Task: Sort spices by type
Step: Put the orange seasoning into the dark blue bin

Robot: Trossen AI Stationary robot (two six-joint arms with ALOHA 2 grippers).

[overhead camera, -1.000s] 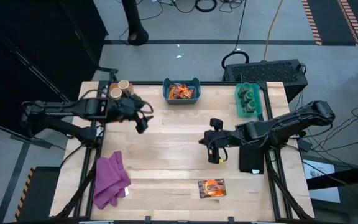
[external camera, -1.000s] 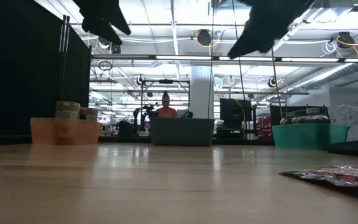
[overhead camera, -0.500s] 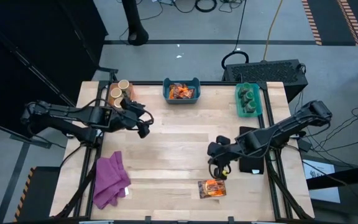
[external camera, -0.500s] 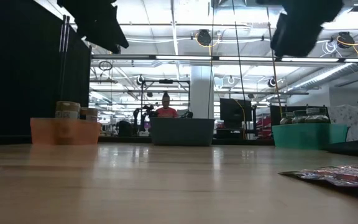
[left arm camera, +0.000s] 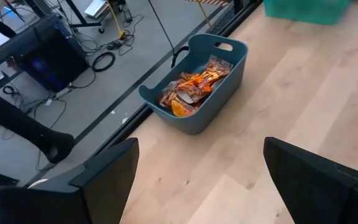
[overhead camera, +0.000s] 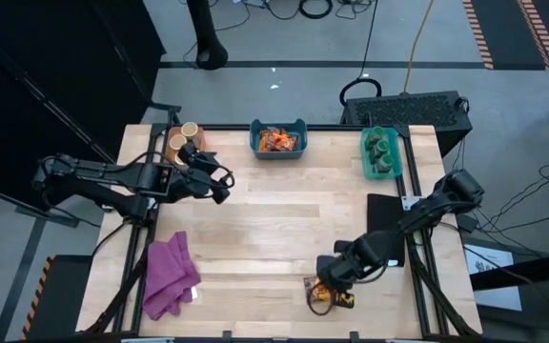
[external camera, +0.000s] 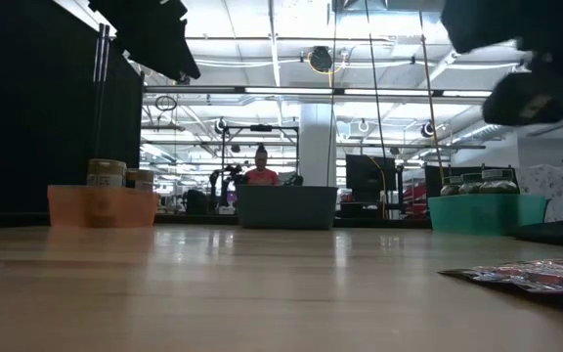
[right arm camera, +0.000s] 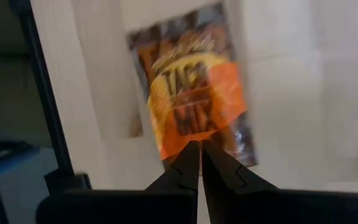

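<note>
From overhead the right end effector (overhead camera: 324,293) is down near the front edge of the wooden surface (overhead camera: 274,219), right over the last loose spice packet (overhead camera: 336,297), so from up there the packet is mostly hidden. The right wrist camera is the one that really shows it (right arm camera: 194,93): flat, orange and dark print, big "TACO MIX" lettering, lying flat on the wood. The two fingers (right arm camera: 185,168) are pinched together with barely a slit between them, just above the packet's edge; can't tell if they touch it.

The table-level camera catches that same packet (external camera: 531,276) lying at the right, with the bins lined up along the back: orange bin (external camera: 103,206) with tan jars (external camera: 107,173) poking out, blue bin (external camera: 288,207) in the middle, teal bin (external camera: 485,211) with dark jars.

The left end effector (overhead camera: 219,183) hangs above the surface near the orange bin, fingers spread wide, nothing in them. Its wrist camera looks into the blue bin (left arm camera: 194,87), and you can see a pile of the same orange packets (left arm camera: 191,87) inside. A purple cloth (overhead camera: 170,274) sits at the front left.
</note>
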